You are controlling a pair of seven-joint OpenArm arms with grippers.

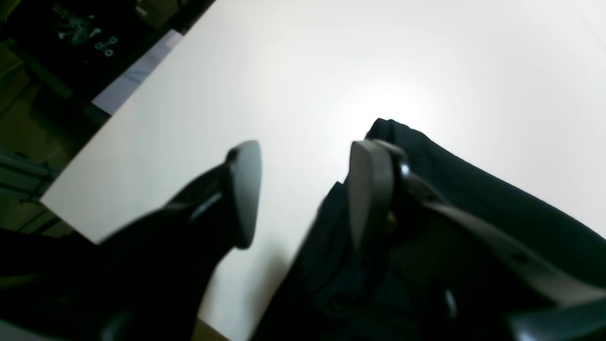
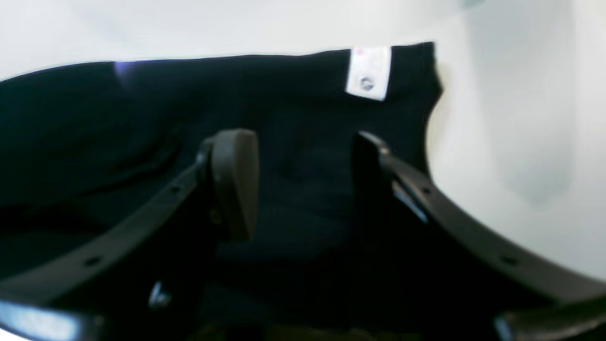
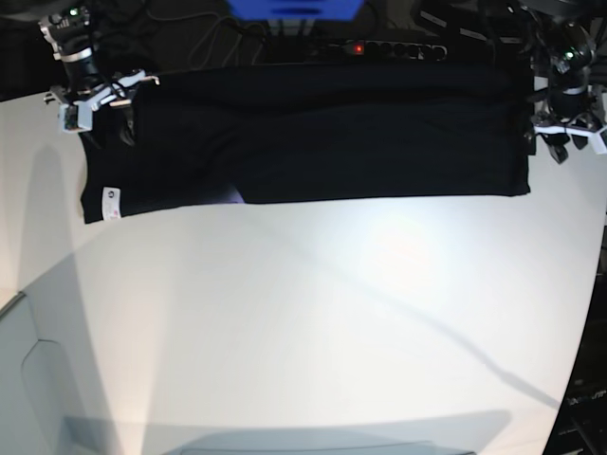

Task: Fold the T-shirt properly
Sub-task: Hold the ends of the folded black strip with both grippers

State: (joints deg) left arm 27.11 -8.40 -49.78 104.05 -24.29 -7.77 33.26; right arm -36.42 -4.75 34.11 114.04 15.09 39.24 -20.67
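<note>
the t-shirt (image 3: 313, 133) lay folded along the counter's (image 3: 303, 313) far edge; left claw (image 1: 303, 189) and right claw (image 2: 303, 184) were apart, empty, one at each end, likely ready to fold again.

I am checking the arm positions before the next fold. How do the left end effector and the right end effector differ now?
The left end effector stands at the T-shirt's plain end, mostly over bare white table; the right end effector stands at the end with the white tag, directly above black cloth. The left one's right finger is at the cloth's edge, whereas the right one shows cloth between its fingers. Both are open and hold nothing.
</note>
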